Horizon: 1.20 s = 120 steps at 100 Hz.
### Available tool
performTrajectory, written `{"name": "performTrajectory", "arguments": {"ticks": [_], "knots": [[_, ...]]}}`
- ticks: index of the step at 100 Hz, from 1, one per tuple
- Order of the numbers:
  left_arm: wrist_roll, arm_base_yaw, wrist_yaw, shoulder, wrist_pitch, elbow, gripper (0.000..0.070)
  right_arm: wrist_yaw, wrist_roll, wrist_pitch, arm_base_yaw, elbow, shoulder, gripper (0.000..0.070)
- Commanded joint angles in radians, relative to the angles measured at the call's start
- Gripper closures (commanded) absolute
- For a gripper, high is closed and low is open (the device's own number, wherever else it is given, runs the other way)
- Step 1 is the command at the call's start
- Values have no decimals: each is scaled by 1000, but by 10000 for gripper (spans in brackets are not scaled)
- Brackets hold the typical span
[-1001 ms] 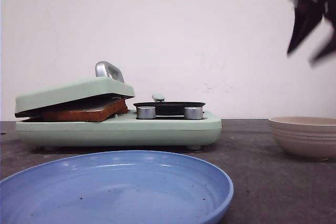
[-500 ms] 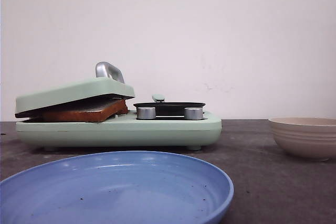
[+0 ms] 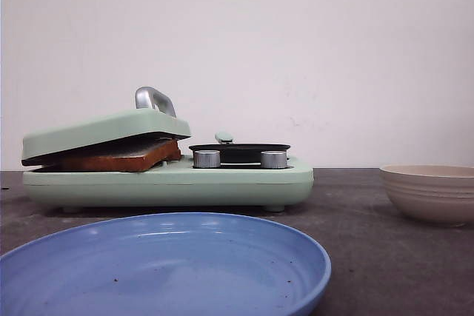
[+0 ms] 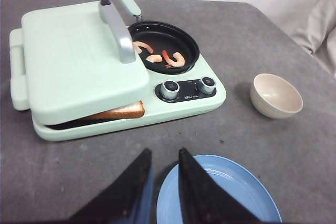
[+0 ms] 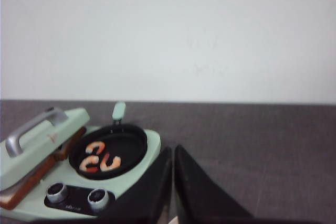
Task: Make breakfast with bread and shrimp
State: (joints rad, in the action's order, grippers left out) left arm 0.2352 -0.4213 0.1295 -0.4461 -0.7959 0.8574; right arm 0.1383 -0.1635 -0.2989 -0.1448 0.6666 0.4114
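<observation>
Grey tabletop (image 4: 294, 145) holds a mint breakfast maker (image 4: 105, 72) with bread (image 4: 122, 111) under its lid, shrimp (image 4: 157, 56) in its pan; both grippers (image 4: 161, 163) (image 5: 172, 161) hover, jaws nearly together.

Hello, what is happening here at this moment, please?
Nothing is being held. The bread lies in the green breakfast maker under its lowered lid, and shrimp lie in the small black pan. The left hand hovers above the blue plate, nearly closed and empty. The right hand is closed, also empty.
</observation>
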Motion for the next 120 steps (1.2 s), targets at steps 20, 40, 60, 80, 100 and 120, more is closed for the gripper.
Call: {"name": "performTrajectory", "arguments": {"ticks": [20,40,60,80,100,120], "knots": [[19,-5,2,9,5,17,690,-2,-19,14,-3,8,3,700],[20,-5,2,9,5,17,690,-2,-19,14,-3,8,3,700],[20,-5,2,9,6,17,690,-1,-19,14,-3,8,3,700],[-50,-4,-2,61,3,17,690,-1,-19,14,-3,8,3,700],[-315,-3,-25,108,26,-30,690,-1,-19,14,-3,8,3,700],[-325,35,-130,170,373,-330,690,-1,-19,14,-3,8,3,700]]}}
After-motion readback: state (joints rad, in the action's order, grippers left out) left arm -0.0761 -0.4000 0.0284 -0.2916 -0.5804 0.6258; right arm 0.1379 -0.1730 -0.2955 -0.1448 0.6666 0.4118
